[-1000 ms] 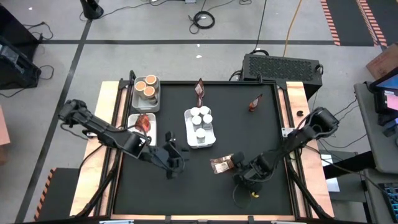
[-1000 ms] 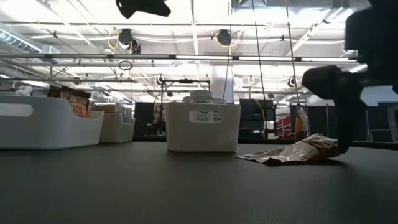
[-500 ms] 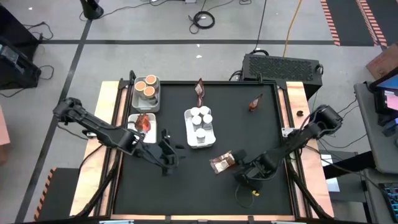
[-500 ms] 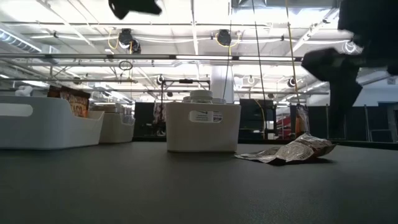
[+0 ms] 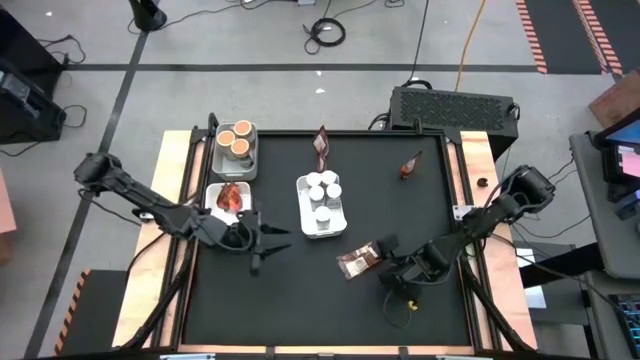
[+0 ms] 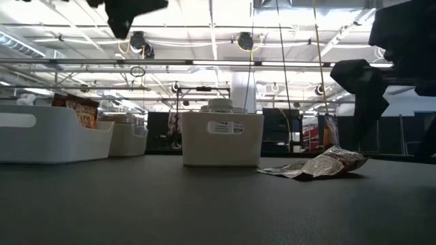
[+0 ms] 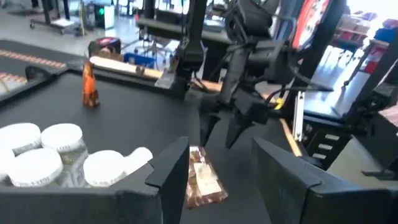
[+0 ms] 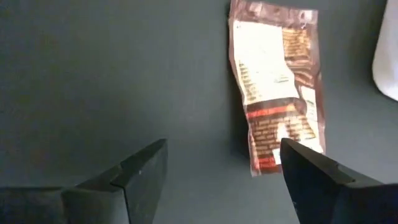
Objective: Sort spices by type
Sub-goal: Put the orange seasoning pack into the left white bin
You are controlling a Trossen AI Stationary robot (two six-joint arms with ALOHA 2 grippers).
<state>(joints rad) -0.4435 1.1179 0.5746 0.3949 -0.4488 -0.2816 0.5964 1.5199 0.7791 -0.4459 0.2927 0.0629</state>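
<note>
The right gripper [image 5: 385, 249] has its jaws apart with nothing between them, hovering above the dark surface [image 5: 300, 300] just beside a reddish-brown packet [image 5: 356, 262] that lies flat near the surface's front middle. In the right wrist view that packet [image 8: 277, 85] lies ahead of the two dark fingers [image 8: 134, 171], not touched by them.

The left gripper [image 5: 265, 240] also has its jaws apart and empty, held above the surface beside the front left tray [image 5: 246, 216], which holds a reddish packet [image 5: 230, 197].

Behind that tray, another white tray [image 5: 219, 160] holds three orange-topped tubs [image 5: 238, 139]. Near the middle, a third tray [image 5: 338, 222] holds the white-capped jars [image 5: 322, 190].

Two more packets stand apart toward the back of the surface: one near the back edge [image 5: 321, 145], one farther right [image 5: 410, 165].
</note>
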